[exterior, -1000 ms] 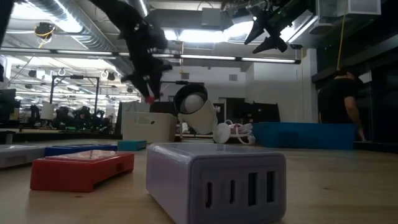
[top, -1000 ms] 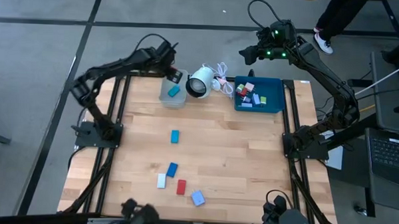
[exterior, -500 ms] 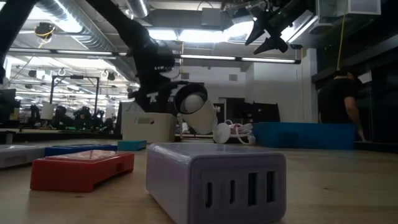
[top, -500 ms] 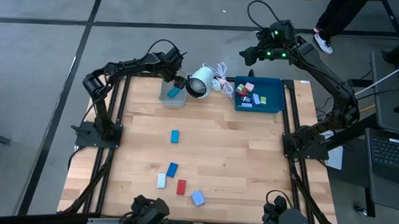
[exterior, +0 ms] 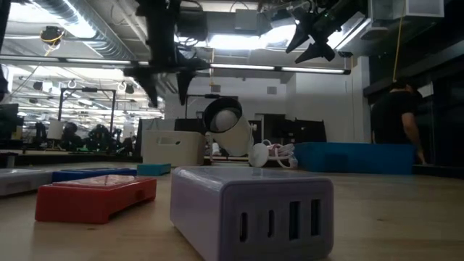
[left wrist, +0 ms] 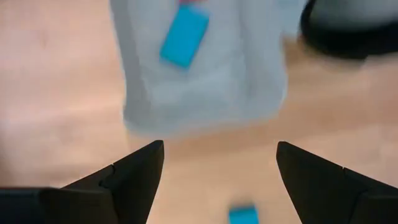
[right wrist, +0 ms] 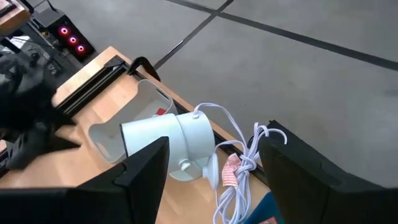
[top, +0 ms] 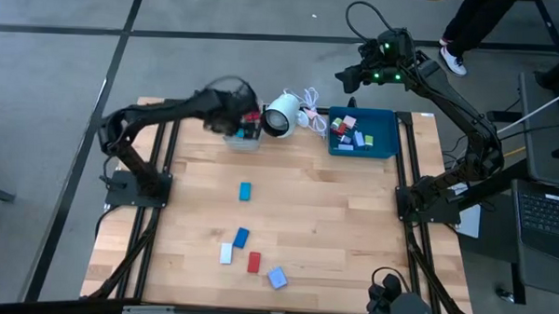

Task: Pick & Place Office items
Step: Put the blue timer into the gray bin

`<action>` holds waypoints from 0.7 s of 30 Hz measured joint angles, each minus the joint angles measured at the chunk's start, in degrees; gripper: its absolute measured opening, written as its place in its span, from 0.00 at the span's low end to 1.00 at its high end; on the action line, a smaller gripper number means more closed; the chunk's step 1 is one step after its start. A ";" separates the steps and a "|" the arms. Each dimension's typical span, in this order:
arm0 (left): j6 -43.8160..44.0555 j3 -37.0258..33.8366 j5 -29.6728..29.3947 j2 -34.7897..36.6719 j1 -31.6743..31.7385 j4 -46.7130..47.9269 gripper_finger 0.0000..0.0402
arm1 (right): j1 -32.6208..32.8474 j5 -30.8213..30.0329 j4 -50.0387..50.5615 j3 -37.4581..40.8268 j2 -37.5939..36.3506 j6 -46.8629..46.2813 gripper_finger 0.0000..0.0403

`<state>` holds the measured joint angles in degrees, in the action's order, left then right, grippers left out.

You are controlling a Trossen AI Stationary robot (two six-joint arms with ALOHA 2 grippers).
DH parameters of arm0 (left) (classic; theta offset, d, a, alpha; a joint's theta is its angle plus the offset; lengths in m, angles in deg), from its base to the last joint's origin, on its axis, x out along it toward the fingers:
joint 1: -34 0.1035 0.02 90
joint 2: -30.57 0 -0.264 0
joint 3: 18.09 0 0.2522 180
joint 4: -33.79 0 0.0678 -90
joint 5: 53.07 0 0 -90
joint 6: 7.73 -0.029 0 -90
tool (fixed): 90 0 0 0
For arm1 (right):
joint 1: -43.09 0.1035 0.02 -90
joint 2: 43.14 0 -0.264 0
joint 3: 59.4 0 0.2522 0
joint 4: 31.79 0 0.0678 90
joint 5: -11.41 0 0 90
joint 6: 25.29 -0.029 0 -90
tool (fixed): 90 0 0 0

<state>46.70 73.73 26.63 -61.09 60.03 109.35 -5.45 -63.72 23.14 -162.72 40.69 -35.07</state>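
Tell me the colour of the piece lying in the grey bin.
Light blue piece in the grey bin, clearest in the left wrist view.

The left tool (top: 246,124), which gripped a red piece above the grey bin (top: 232,138) a second ago, now hovers open, empty.

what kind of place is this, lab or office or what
Most likely a robotics lab or workshop. Two robot arms are mounted at a wooden table on a bare concrete floor. The low view shows exposed ceiling ducts and rows of cluttered workbenches, and a laptop sits beside the rig.
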 joint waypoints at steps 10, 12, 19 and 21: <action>22.88 -1.67 0.96 -5.79 -14.98 0.11 0.77 | 0.00 3.40 0.08 0.00 0.02 2.69 0.63; 24.45 -1.74 1.58 -7.64 -16.65 0.13 0.77 | 0.00 3.65 0.51 0.00 0.02 2.96 0.63; 29.24 -1.74 3.56 -14.82 -21.37 -3.95 0.77 | 0.00 4.02 1.60 0.00 0.02 3.28 0.63; 29.45 -1.74 3.97 -16.55 -22.08 -4.80 0.77 | 0.00 4.30 1.97 0.00 0.02 3.39 0.63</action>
<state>76.16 71.99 30.60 -77.64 37.95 104.55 -5.45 -59.42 25.10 -162.72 40.71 -31.68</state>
